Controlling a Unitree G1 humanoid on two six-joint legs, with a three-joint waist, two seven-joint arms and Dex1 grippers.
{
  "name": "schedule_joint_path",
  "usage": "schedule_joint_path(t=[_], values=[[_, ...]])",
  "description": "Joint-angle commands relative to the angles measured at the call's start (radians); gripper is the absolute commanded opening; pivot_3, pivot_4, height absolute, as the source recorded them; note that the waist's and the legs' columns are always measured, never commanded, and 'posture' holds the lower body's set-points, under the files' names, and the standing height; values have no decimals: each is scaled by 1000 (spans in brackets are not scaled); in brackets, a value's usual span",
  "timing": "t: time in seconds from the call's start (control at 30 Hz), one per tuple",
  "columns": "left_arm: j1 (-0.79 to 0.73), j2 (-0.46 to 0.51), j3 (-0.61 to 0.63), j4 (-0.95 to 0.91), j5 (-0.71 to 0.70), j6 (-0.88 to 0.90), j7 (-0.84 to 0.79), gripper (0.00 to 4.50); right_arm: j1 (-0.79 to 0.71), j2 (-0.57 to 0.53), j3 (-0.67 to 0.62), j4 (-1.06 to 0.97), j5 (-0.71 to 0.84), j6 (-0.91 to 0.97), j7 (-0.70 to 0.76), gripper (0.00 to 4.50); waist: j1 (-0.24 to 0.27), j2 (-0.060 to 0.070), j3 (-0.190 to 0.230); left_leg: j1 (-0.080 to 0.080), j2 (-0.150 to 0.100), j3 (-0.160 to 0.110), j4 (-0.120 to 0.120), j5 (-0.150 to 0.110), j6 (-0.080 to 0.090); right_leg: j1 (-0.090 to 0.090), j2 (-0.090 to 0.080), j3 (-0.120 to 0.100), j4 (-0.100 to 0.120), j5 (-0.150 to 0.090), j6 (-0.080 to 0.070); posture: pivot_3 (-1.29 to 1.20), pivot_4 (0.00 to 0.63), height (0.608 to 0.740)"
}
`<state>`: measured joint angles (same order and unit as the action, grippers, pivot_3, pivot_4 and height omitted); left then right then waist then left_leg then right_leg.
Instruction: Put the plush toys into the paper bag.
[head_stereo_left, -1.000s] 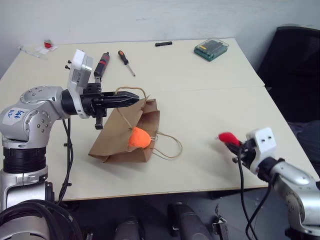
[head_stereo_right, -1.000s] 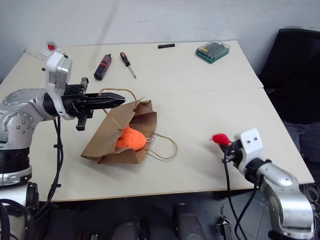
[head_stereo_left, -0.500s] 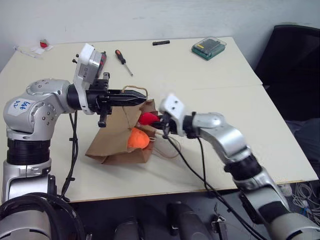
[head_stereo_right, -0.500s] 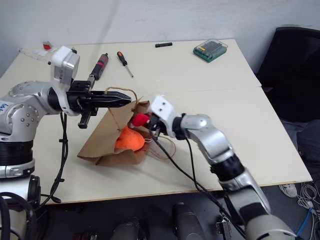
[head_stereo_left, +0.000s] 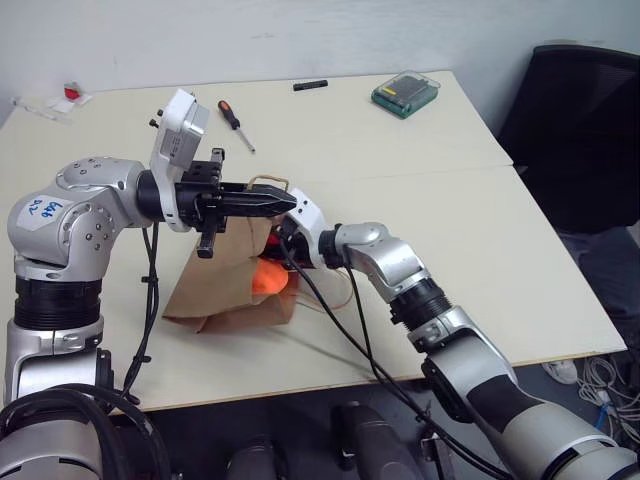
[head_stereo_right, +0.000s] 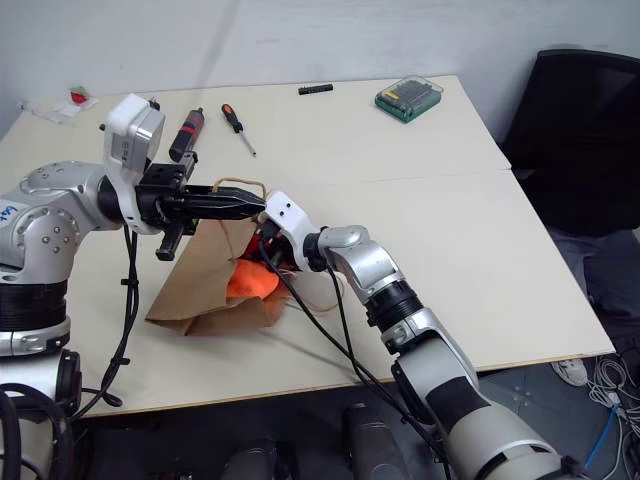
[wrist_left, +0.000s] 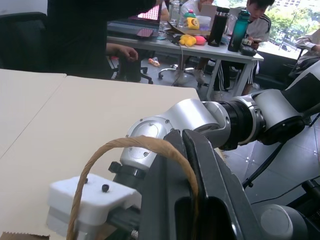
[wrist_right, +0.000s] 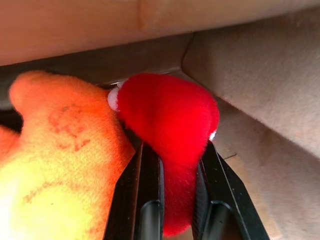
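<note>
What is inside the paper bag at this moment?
Inside the paper bag lies the orange plush toy. The right gripper holds the red plush toy in the mouth, beside the orange one. The bag's paper covers the deeper part.

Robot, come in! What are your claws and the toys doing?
Left claw shut on bag handle. Right claw shut on red toy, inside paper bag mouth beside orange toy. Nothing blocking.
</note>
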<state>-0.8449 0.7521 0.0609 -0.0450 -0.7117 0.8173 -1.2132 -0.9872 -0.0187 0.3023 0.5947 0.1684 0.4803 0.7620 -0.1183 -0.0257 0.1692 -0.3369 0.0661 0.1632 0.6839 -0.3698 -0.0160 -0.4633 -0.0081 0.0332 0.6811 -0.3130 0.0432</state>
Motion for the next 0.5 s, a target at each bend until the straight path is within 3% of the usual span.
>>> schedule_joint_path(t=[0.03, 0.27, 0.43, 0.5], values=[[-8, 1, 15, -28, -16, -9, 0, 0, -39, 22, -48, 21, 5, -20, -18, 242, -4, 0, 0, 0, 0, 0, 0, 0, 0, 0, 0, 0, 0, 0, 0, 0, 150, 740], [-4, 0, 13, -13, -7, -17, 0, 0, -32, 30, -88, -16, 20, 23, -16, 2640, -19, 0, 0, 0, 0, 0, 0, 0, 0, 0, 0, 0, 0, 0, 0, 0, 150, 740], [-7, 4, 16, 13, 7, -29, 2, 0, 35, -40, -94, -226, 32, 114, 3, 4348, -21, 0, 0, 0, 0, -1, -1, 0, 0, 0, 0, -1, 0, 0, 0, 0, 150, 740], [-9, 9, 20, 20, 8, -28, -1, 0, 109, -118, -100, -425, 69, 225, 22, 4462, -17, 0, 0, -1, 0, -1, -1, 0, 0, 0, 0, -1, 0, 0, 0, 0, 150, 740]])
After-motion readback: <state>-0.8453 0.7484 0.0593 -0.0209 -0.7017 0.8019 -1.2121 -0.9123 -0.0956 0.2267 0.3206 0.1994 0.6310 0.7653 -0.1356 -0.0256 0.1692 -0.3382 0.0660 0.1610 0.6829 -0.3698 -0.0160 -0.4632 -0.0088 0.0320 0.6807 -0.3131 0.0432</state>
